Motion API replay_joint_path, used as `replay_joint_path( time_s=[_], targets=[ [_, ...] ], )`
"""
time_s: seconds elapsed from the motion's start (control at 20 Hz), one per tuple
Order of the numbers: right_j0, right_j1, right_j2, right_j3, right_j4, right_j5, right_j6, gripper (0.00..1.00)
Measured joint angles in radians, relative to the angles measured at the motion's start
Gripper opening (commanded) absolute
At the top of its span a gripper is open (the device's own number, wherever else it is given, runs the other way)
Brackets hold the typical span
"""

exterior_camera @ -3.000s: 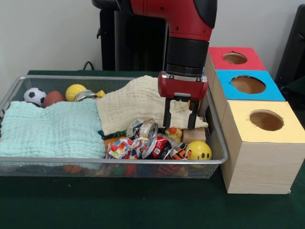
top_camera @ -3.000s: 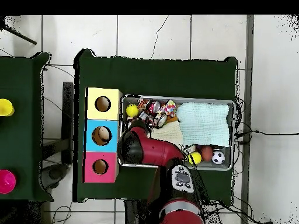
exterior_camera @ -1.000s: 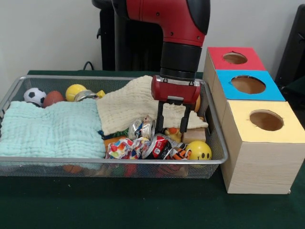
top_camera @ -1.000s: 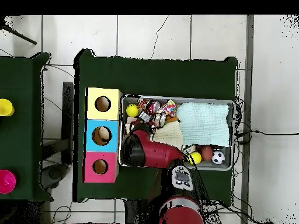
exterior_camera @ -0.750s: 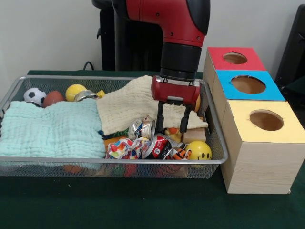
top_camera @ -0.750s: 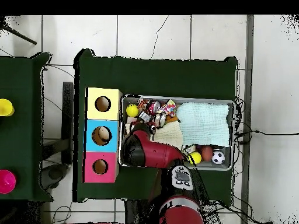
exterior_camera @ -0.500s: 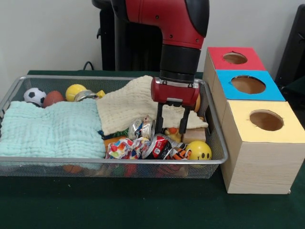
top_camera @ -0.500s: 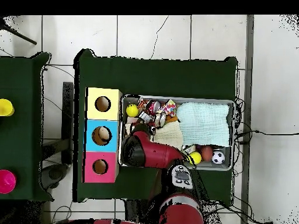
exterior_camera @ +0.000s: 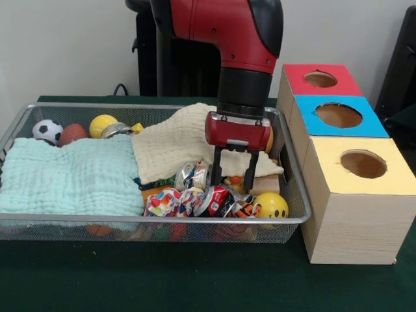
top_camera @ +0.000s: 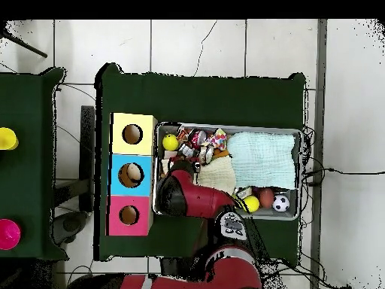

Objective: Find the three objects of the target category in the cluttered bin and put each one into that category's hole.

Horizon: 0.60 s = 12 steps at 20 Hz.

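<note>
The silver wire-mesh bin (exterior_camera: 156, 220) lies on the green table; it also shows in the overhead view (top_camera: 225, 126). My gripper (exterior_camera: 234, 185) is open and low in the bin's right end. Its fingers (exterior_camera: 217, 170) stand on either side of a small yellow duck (exterior_camera: 234, 180) with an orange beak, which lies among crushed cans. In the overhead view the red arm (top_camera: 184, 194) covers the gripper and the duck. No teddy bear or other plush shows.
Red (exterior_camera: 320, 79), blue (exterior_camera: 338, 115) and yellow (exterior_camera: 363, 164) boxes with round holes stand right of the bin. In the bin lie a mint cloth (exterior_camera: 71, 175), a cream cloth (exterior_camera: 175, 140), crushed cans (exterior_camera: 195, 177), a smiley ball (exterior_camera: 272, 205), a tan block (exterior_camera: 265, 184) and balls (exterior_camera: 102, 125).
My gripper has shifted left and come down over the last three seconds, so its open fingers now straddle the duck. Nothing in the bin has moved except a silver can, which has shifted a little.
</note>
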Motion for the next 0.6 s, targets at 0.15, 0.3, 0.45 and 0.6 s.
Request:
replay_joint_path(
  time_s=[0.15,0.3,0.45,0.6],
  targets=[
    [-0.004,0.017,0.002,0.000,0.000,-0.021,0.000,1.00],
    [-0.016,0.032,0.011,0.000,0.000,-0.022,0.000,1.00],
    [-0.035,0.028,0.026,0.000,0.001,-0.022,0.000,1.00],
    [-0.057,0.027,0.045,0.000,0.005,-0.021,0.000,1.00]
  ],
)
